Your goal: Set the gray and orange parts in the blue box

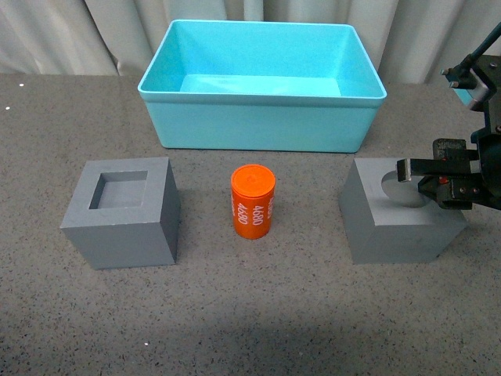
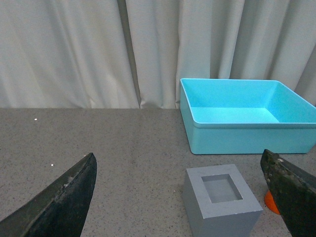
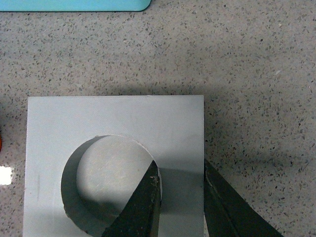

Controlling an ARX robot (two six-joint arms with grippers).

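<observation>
Round-hole block (image 1: 391, 227): a gray cube standing upright on the right side of the bench, with its round hole facing up. It is outside the blue box, nearer to me than the box's right end.
Right gripper (image 1: 415, 182): mine, low over the right part of that block. My jaws are only a little apart and straddle the wall between the hole and the block's right side, one in the hole and the other just outside the right face. I cannot tell whether they press on the wall.
Orange cylinder (image 1: 252, 202): upright in the middle, between the two blocks and apart from both, with "4680" in white on its side.
Square-hole block (image 1: 121, 227): a gray cube on the left with its square hole facing up. Nothing touches it.
Blue box (image 1: 258, 117): at the far middle of the bench, beyond all three parts, with its open side up.
Left gripper (image 2: 177, 157): my jaws spread wide with nothing in them, back from the square-hole block.
Bench (image 1: 250, 313): a dark speckled surface carrying everything.
Curtain (image 2: 74, 49): pale folds hanging behind the far edge.
</observation>
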